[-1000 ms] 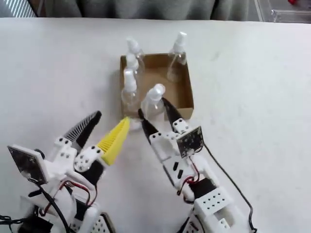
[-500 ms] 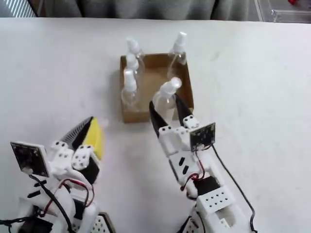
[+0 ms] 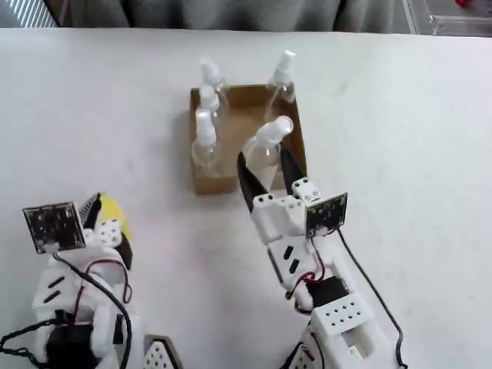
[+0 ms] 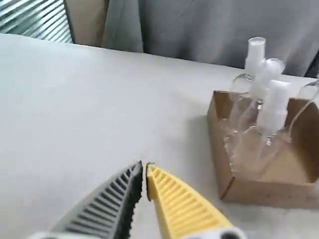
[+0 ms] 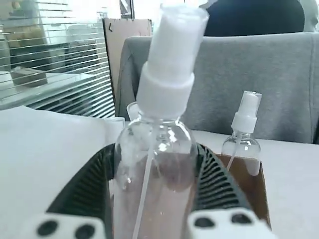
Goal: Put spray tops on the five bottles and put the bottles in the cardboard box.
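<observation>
Spray bottle [image 3: 265, 152], top fitted, is held at frame ctr over the cardboard box's [image 3: 209, 183] lower-right corner, clamped round its body by the right gripper [image 3: 266, 164]. Judged light, stiff, slick plastic; best gripped mid-body, not by the top. Left gripper [image 4: 145, 174] is closed w/ nothing in it, lower left.

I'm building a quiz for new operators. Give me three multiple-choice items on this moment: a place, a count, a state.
1. Where is the bottle in the right gripper?
A. Over the box
B. Lying left of the box
C. Standing behind the box

2. How many bottles are in the high view?
A. Three
B. Five
C. Seven

3. How is the left gripper?
A. Wide open
B. Shut on a bottle
C. Shut, empty

Answers: 1 A, it lies inside the box's outline; 2 B, four others plus the held one; 3 C, its fingers meet on nothing.
</observation>
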Robot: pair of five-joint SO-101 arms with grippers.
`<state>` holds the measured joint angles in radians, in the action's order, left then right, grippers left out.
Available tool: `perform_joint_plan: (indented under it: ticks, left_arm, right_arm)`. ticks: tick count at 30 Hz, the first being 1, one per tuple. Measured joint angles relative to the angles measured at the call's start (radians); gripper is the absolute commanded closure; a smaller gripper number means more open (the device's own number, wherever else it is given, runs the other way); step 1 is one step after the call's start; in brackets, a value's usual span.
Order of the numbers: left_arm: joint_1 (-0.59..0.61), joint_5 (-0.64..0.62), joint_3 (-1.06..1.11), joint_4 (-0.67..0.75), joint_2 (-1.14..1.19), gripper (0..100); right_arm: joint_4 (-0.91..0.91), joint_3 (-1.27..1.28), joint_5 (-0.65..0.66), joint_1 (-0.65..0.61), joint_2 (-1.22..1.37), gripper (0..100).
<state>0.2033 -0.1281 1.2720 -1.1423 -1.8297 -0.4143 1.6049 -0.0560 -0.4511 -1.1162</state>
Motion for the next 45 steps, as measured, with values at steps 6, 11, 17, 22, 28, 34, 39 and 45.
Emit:
perform_joint_plan:
  ticks: [6, 11, 17, 22, 28, 34, 39, 45]
  left_arm:
    - [0.115, 0.0, 0.207, 0.23, 0.017, 98]
    - [0.138, 0.0, 0.301, 0.285, 0.009, 98]
    - [0.138, 0.0, 0.377, 0.293, 0.009, 98]
    - [0.138, 0.0, 0.423, 0.324, 0.009, 98]
    - [0.138, 0.003, 0.423, 0.322, 0.009, 98]
    - [0.138, 0.164, 0.423, 0.269, 0.009, 98]
    - [0.138, 0.276, 0.423, 0.209, 0.009, 98]
    - [0.06, 0.285, 0.423, 0.124, 0.009, 98]
  right_arm:
    - [0.0, -0.103, 0.0, 0.023, 0.071, 98.0]
    - [-0.023, -0.196, 0.0, 0.072, 0.21, 98.0]
    - [-0.117, -0.25, 0.0, 0.12, 0.319, 98.0]
    - [-0.123, -0.305, 0.0, 0.13, 0.391, 98.0]
    - [-0.226, -0.345, 0.0, 0.167, 0.519, 98.0]
    - [-0.35, -0.428, 0.0, 0.186, 0.749, 98.0]
    - [-0.413, -0.519, 0.0, 0.238, 0.93, 98.0]
    - [-0.482, -0.563, 0.014, 0.245, 1.069, 98.0]
